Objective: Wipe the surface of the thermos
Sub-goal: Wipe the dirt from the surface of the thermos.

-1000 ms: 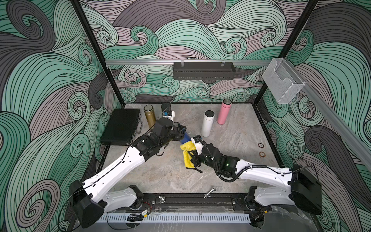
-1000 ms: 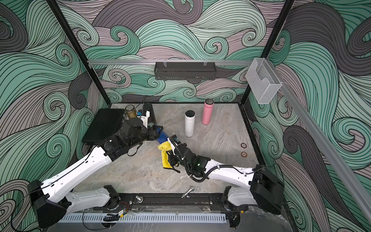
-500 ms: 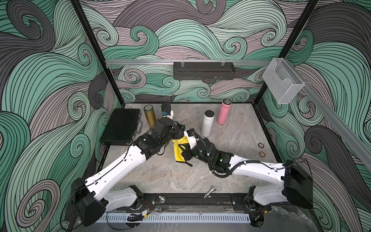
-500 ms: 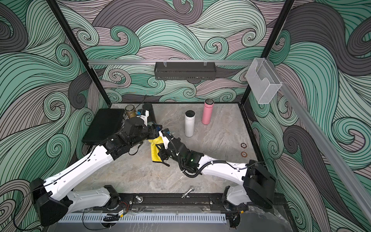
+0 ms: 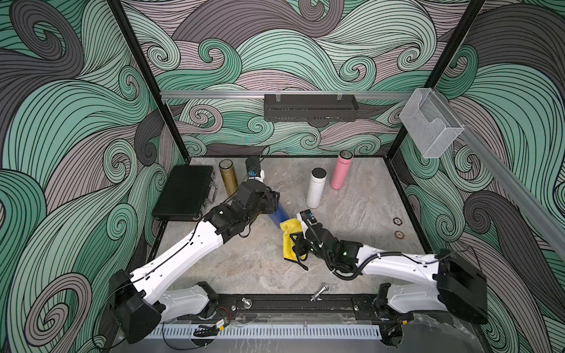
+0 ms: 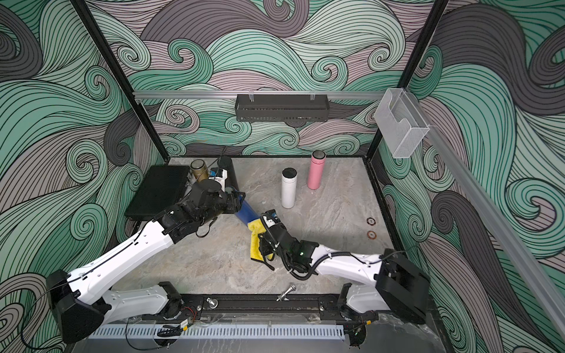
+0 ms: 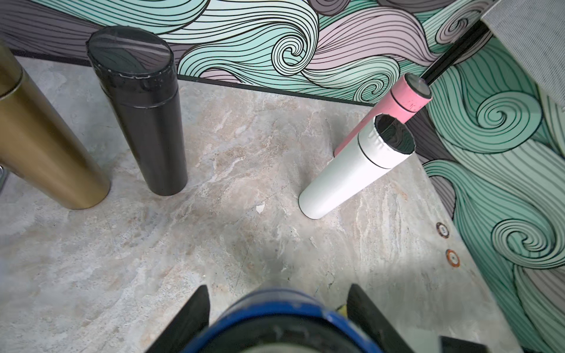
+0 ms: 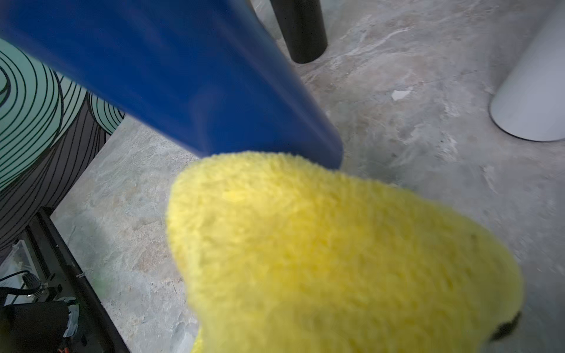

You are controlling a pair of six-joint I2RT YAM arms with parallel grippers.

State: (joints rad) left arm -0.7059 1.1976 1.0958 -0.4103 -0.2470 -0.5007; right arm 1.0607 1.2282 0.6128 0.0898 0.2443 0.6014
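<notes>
Blue thermos (image 5: 278, 214) is being held tilted near worktop (image 5: 244, 262) ctr by left end effector (image 5: 270, 200), clamped on its upper end. Yellow cloth (image 5: 286, 244), pinched tight in right end effector (image 5: 301, 241), is being drawn back toward 4 o'clock, down to thermos base: one wipe stroke is prob. being finished.

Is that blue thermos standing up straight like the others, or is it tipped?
Tipped. The blue thermos leans in the left gripper, its lower end slanting toward the yellow cloth; the white thermos stands upright.
</notes>
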